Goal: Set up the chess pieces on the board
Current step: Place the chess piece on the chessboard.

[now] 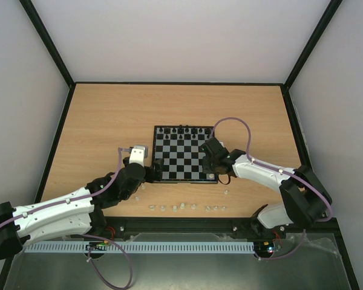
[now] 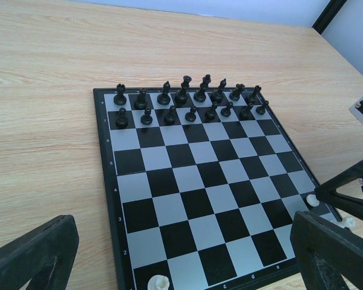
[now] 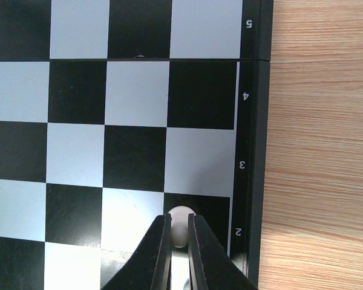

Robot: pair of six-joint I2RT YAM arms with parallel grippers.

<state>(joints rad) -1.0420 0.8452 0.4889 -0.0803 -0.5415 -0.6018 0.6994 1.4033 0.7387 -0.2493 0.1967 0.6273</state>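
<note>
A: The black right claw (image 3: 179, 232) is clamping a tiny whitish plastic chess piece (image 3: 180, 216) over a dark square at the near right corner of the black-and-white chequered board (image 3: 249, 121); advice?

B: Probably lowering it upright, centring before letting go; the left claw (image 2: 181, 241) is gaping empty; pale wooden desk (image 1: 109, 121), plain walls (image 1: 181, 36).

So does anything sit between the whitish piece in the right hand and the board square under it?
Nothing visible does. The right hand is shut on the whitish piece at a black square in row 2 by the board edge. That square holds nothing else, and the black pieces stand in the far rows.
</note>
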